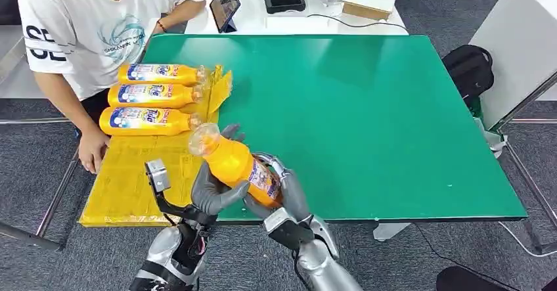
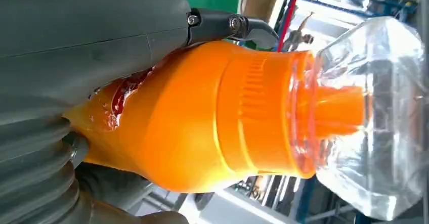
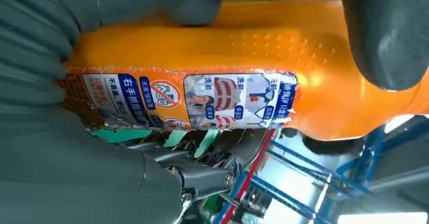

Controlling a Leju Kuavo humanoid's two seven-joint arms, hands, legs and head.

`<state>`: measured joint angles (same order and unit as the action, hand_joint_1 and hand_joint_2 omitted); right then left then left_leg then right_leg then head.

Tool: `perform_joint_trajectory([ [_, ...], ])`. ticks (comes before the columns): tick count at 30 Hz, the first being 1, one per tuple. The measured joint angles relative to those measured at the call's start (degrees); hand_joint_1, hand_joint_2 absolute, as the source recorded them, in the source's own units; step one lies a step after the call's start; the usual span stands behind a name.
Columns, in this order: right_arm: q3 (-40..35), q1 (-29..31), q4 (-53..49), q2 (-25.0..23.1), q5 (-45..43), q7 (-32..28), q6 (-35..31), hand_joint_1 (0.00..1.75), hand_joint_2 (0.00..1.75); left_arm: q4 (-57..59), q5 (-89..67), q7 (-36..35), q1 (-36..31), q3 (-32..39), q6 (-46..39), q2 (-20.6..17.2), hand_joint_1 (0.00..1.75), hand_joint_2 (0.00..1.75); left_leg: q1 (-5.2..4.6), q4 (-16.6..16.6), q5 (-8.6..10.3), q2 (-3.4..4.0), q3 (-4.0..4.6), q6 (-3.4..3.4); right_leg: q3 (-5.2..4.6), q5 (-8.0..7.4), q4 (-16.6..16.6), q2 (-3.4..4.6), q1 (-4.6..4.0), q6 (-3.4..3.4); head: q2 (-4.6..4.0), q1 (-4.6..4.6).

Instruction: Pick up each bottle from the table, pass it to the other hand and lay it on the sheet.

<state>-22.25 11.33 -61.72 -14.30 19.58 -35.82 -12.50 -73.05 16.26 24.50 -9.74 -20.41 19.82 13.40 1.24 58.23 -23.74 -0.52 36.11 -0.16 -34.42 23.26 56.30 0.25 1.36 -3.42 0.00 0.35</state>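
Above the table's near edge, the orange bottle (image 1: 238,165) is gripped by both the left hand (image 1: 211,192) (near its neck) and the right hand (image 1: 284,196); it looks full, stiff, slick, so the dimpled waist suits gripping.

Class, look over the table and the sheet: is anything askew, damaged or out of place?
The yellow sheet is crumpled and folded up at its far corner, beside the three laid bottles' caps. Nothing has spilled.
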Motion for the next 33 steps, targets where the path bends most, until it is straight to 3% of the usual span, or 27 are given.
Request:
perform_joint_trajectory([
  [17,-2.7,2.5,5.5,-1.4,0.5,1.0,0.3,1.75,1.75,2.8,-3.3,-0.8,-0.5,0.8,-3.6,-0.8,0.0,1.75,0.0,0.0,0.01,0.0,0.03,0.0,-0.05,0.0,0.0,0.0,0.01,0.0,0.0,0.04],
  [18,-3.0,2.7,5.7,-1.5,0.6,1.0,0.3,1.75,1.75,3.1,-3.6,-1.1,-0.6,0.8,-3.6,-0.8,0.26,1.75,0.0,0.0,0.01,0.01,0.03,0.0,-0.06,0.0,0.0,0.01,0.01,0.0,0.0,0.04],
  [19,-3.4,2.8,5.8,-1.6,0.7,1.0,0.3,1.75,1.75,3.5,-3.5,-1.1,-0.6,0.8,-3.6,-0.8,1.4,1.75,0.0,0.0,0.01,0.02,0.03,0.0,-0.07,0.0,0.0,0.02,0.01,0.0,0.0,0.04],
  [20,-3.6,3.1,6.0,-1.6,0.8,1.1,0.3,1.75,1.75,3.7,-3.4,-1.1,-0.6,0.9,-3.6,-0.8,1.75,1.75,-0.01,0.0,0.01,0.02,0.03,0.0,-0.07,0.0,0.0,0.02,0.01,0.0,0.0,0.02],
  [33,-5.0,5.1,9.1,-1.8,0.8,1.5,0.3,1.75,1.75,4.4,-1.1,-1.0,-0.5,2.2,-2.8,-0.8,1.75,1.75,0.0,0.0,0.01,0.03,0.06,-0.01,-0.13,0.0,0.0,0.04,0.0,0.0,0.0,0.02],
])
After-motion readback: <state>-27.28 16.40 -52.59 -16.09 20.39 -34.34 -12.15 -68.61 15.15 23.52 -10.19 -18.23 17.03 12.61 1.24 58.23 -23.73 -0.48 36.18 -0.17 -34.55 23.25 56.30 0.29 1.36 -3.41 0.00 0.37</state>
